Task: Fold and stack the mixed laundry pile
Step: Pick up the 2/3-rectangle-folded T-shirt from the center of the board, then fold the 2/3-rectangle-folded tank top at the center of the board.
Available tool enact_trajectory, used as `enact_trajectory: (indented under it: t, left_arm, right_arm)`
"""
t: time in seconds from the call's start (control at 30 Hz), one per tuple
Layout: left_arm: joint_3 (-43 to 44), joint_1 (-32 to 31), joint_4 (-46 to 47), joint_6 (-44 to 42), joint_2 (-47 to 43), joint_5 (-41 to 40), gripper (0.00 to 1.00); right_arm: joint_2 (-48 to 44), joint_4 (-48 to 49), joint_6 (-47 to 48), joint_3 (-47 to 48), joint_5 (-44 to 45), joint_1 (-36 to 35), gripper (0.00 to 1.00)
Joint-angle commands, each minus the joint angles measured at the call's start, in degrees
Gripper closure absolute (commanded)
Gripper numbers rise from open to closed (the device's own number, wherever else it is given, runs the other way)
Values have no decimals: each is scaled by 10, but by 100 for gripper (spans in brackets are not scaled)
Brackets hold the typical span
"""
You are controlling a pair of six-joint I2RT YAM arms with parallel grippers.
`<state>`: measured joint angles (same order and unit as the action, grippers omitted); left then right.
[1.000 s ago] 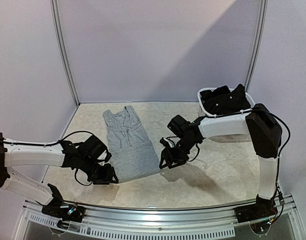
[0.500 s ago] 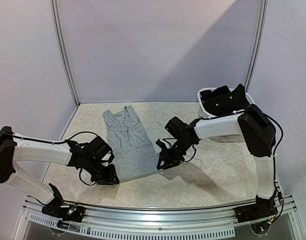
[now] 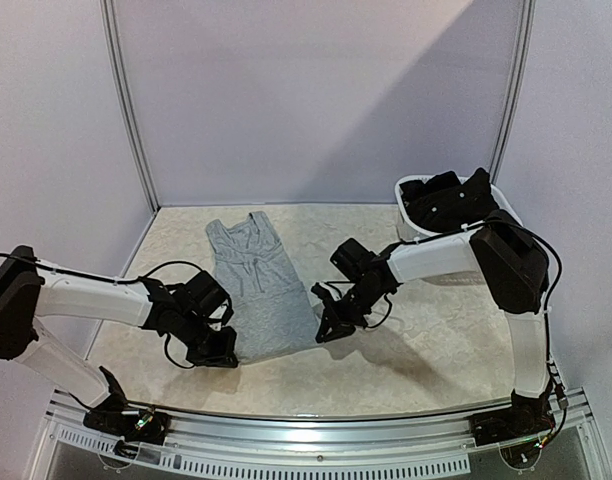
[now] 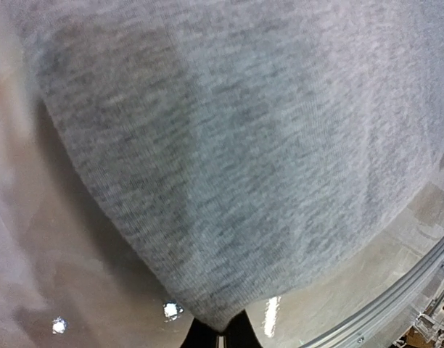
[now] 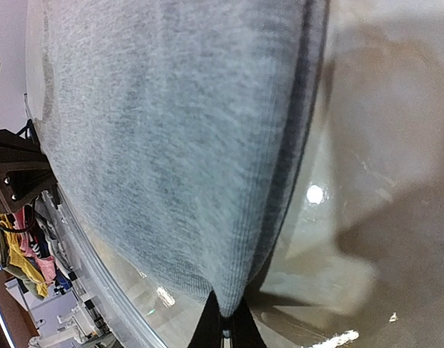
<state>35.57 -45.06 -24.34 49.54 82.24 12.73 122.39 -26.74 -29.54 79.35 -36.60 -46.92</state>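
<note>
Both just snapped closed: left gripper (image 3: 221,352) and right gripper (image 3: 322,328) each pinch a hem corner of the grey top (image 3: 254,285), lying flat mid-table (image 3: 436,340). Looks fold-ready.

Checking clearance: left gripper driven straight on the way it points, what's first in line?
The grey top: the left gripper is shut on its corner, cloth lying straight ahead; depth beyond unclear.

wht basket (image 3: 402,205) far rt, marbled tbl (image 3: 446,335)
</note>
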Motion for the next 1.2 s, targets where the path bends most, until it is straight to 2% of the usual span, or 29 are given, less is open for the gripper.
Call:
enact_trajectory:
  t: [0.0,0.2,0.43,0.67,0.8,0.97,1.17]
  left_arm:
    - [15,-16,-39,4,-16,-13,100]
    - [15,-51,-85,36,-82,-23,100]
    - [4,-106,-144,88,-195,-37,100]
    - [1,-148,-187,148,-299,-62,100]
    - [23,-146,-219,159,-323,-81,100]
    - [66,-140,-248,163,-315,-106,100]
    - [121,-55,-285,125,-280,-93,100]
  right_arm:
    - [-8,-18,-18,-13,31,-3,100]
    - [-67,-46,-53,-46,59,-11,100]
    - [-129,-67,-95,-93,79,-61,100]
    - [-210,-99,-193,-105,130,-86,100]
    - [-226,-141,-215,-50,158,-87,100]
    - [-182,-232,-188,69,202,-85,100]
    - [-117,-322,-150,221,250,-66,100]
